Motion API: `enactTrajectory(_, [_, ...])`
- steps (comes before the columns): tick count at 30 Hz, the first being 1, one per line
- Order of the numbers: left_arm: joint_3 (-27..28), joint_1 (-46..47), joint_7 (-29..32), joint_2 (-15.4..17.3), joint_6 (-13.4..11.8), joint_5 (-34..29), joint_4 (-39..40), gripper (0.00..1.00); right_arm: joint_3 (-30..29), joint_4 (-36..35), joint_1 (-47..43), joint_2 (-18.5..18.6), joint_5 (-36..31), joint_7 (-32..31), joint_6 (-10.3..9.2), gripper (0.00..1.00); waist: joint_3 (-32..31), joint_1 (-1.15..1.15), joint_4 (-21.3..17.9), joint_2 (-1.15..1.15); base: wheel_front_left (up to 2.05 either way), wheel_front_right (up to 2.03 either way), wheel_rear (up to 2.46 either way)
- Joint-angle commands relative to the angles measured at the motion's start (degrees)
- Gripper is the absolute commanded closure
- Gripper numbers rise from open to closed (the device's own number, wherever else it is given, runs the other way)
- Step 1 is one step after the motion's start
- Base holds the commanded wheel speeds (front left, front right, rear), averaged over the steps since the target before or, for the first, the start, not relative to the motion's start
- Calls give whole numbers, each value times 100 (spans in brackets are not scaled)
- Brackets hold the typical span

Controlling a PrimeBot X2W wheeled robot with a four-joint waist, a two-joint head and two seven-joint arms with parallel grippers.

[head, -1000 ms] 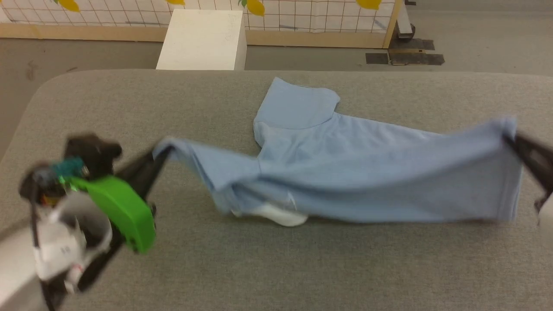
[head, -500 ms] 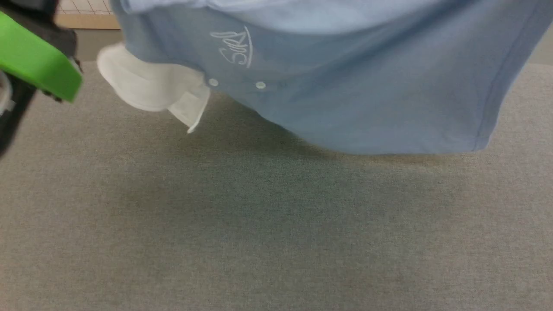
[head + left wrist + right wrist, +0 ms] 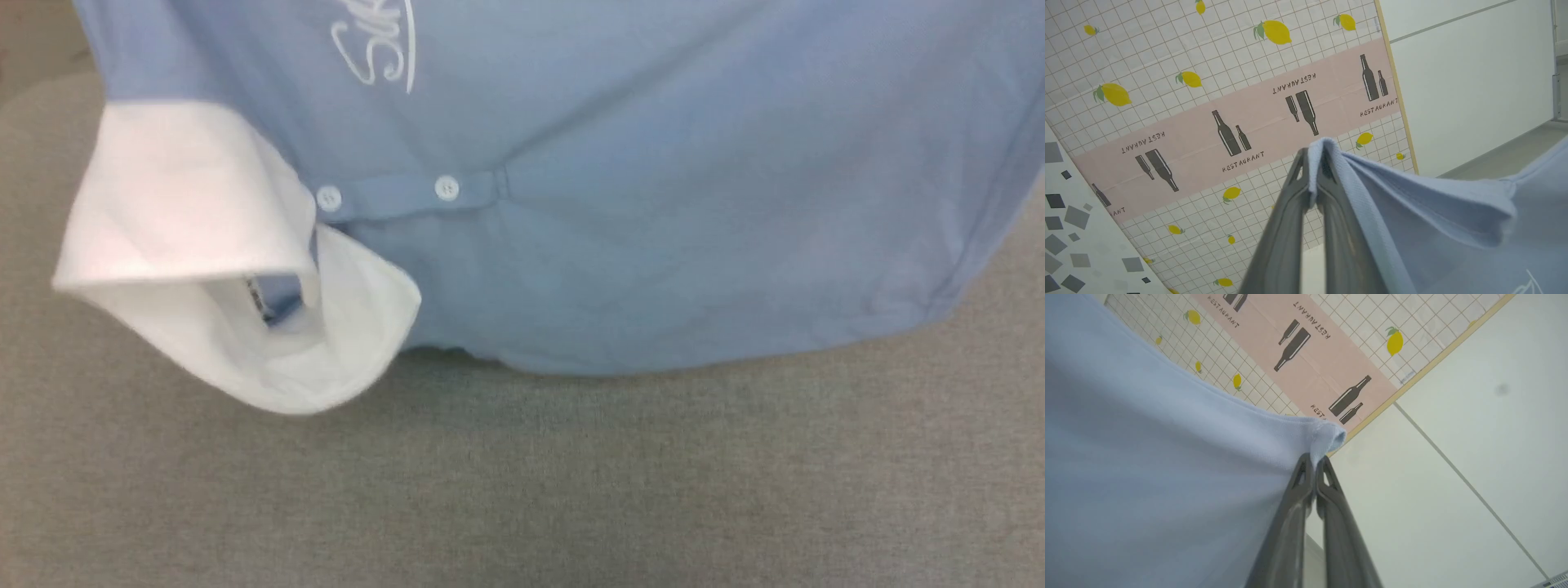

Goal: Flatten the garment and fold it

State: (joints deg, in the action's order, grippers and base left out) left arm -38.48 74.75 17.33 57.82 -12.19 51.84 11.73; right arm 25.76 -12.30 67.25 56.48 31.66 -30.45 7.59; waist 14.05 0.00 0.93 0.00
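The garment [image 3: 637, 245], a light blue polo shirt with a white collar [image 3: 212, 269], two white buttons and white script stitching, hangs in front of the head camera above the grey padded table [image 3: 522, 490]. Its lower edge and the collar dangle well above the table. In the left wrist view my left gripper [image 3: 1312, 157] is shut on a folded blue edge of the garment [image 3: 1433, 212], which spreads to the right. In the right wrist view my right gripper [image 3: 1314, 459] is shut on another blue edge, the garment [image 3: 1147, 465] spreading to the left.
Behind the raised grippers stands a screen printed with lemons, bottles and the word RESTAURANT [image 3: 1229, 122], next to a plain white wall [image 3: 1453, 437]. Grey table cloth stretches across the lower half of the head view.
Both grippers have lifted the garment off the table and up in front of the camera. The shirt, stretched low a second ago, now hangs with collar and buttons facing me.
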Motion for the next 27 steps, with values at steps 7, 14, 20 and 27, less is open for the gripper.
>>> enactTrajectory(7, [-271,1628,276,-769,291,-863,-1178,100,925,1149,1634,-586,-276,256,-10,100,1350,0,-208,0,0,0,0])
enactTrajectory(14, [-354,3116,-281,-1307,624,-1780,-2256,100,1876,2502,3401,-1281,-840,981,-10,100,1876,0,-325,0,0,0,0])
enactTrajectory(20, [-416,3639,-713,-1519,819,-2087,-2795,100,2486,3354,4294,-1396,-1050,1572,-10,100,2267,0,-173,0,0,0,0])
enactTrajectory(27, [-519,3378,-1359,-1561,1018,-2103,-3026,100,2867,4034,4401,-1361,-955,2130,-10,100,2708,0,22,0,0,0,0])
